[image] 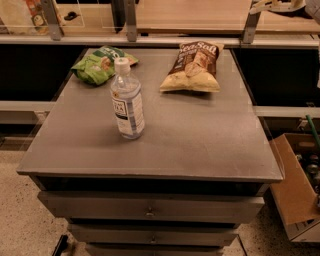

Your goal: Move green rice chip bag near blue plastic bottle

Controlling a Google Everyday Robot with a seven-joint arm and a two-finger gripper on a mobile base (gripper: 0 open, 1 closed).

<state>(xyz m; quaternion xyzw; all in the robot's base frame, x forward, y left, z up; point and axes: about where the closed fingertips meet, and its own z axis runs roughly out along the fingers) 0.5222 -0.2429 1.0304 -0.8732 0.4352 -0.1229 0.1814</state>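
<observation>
The green rice chip bag (100,64) lies at the far left of the grey table top (200,140). The blue plastic bottle (127,100) stands upright in front of the bag and slightly to its right, a short gap away, with its white cap on. My gripper (276,6) shows only as a pale part at the top right edge of the view. It is above the shelf behind the table, far from both the bag and the bottle, and it holds nothing that I can see.
A brown and yellow "Sea Salt" chip bag (193,67) lies at the far right of the table. A wooden shelf (190,15) with metal posts runs behind it. An open cardboard box (296,185) sits on the floor to the right. Drawers (150,210) are below the table top.
</observation>
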